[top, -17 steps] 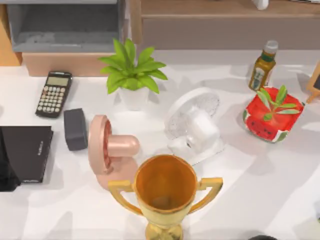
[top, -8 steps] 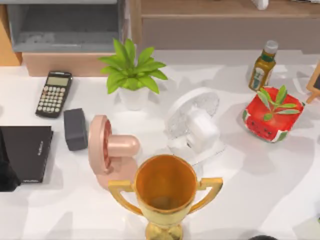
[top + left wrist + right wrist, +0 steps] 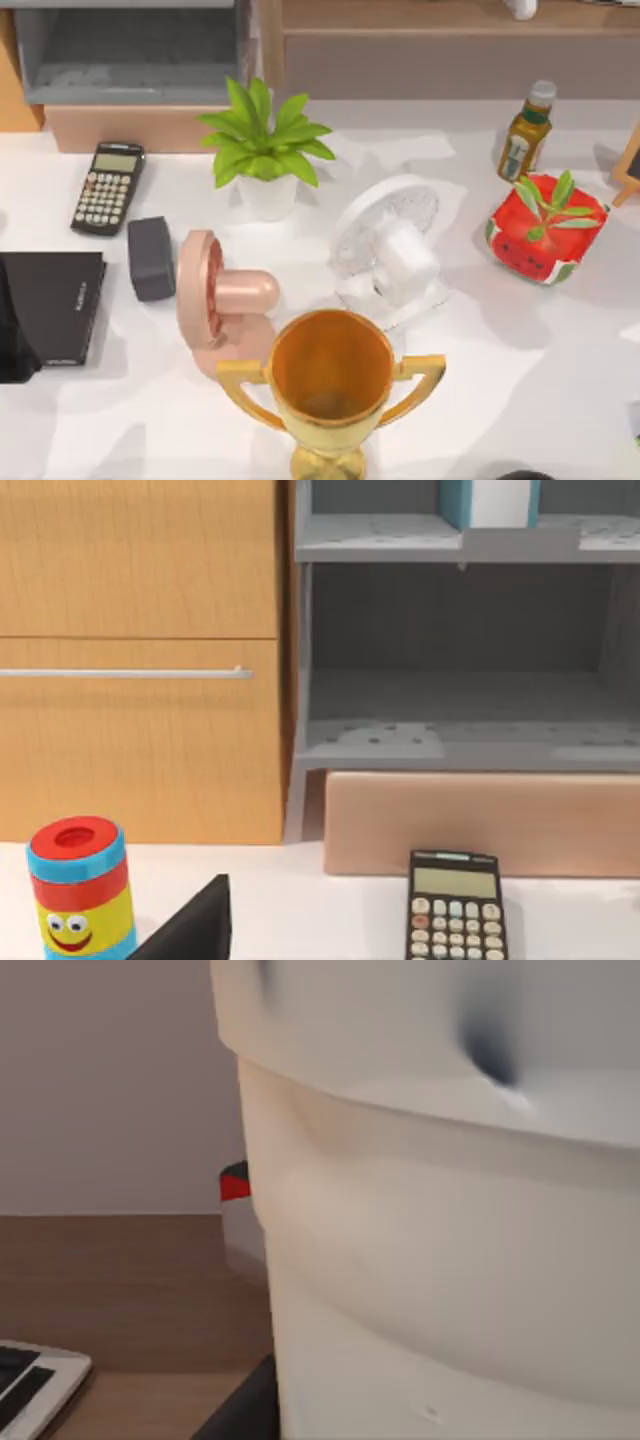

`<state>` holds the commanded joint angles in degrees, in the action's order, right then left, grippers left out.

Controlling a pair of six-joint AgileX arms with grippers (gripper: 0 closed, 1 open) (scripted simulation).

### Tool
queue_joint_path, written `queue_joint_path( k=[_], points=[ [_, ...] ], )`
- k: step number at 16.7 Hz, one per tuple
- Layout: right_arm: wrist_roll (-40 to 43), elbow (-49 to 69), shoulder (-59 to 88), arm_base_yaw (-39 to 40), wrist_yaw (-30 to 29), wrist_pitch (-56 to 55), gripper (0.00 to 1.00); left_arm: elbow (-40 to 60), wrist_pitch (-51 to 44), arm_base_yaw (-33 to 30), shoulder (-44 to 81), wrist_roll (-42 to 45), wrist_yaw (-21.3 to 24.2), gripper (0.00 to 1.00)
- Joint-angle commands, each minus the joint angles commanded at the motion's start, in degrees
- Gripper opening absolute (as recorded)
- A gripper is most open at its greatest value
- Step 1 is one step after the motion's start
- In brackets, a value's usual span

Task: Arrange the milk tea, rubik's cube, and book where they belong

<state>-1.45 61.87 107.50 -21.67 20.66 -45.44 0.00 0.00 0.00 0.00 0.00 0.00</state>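
Top view, placed from the gold trophy (image 3: pixel 331 385) at front centre. Far to its left: a black folder (image 3: pixel 52 305); behind that, a calculator (image 3: pixel 108 187). Just left of the trophy: a pink fan (image 3: pixel 220 295). Behind it: a potted plant (image 3: pixel 264 150) and a white fan (image 3: pixel 388 250). To its right: a watermelon planter (image 3: pixel 546 228) and a bottle (image 3: pixel 526 130). Left wrist view: the book (image 3: pixel 490 502) stands upright on the grey shelf (image 3: pixel 460 542). Whether either gripper is released or clenched cannot be told
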Motion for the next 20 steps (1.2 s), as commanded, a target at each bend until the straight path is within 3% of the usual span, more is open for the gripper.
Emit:
queue_joint_path(
  k=[8,14,20],
  points=[
    [0.9,-1.6,-0.4,-1.9,-0.4,-2.0,0.0,0.0,0.0,0.0,0.0,0.0,0.0,1.0],
    [1.4,-8.1,7.3,-6.1,-0.9,-14.6,0.0,0.0,0.0,0.0,0.0,0.0,0.0,1.0],
    [1.6,-9.4,16.5,-4.9,0.3,-25.0,0.0,0.0,0.0,0.0,0.0,0.0,0.0,1.0]
  ],
)
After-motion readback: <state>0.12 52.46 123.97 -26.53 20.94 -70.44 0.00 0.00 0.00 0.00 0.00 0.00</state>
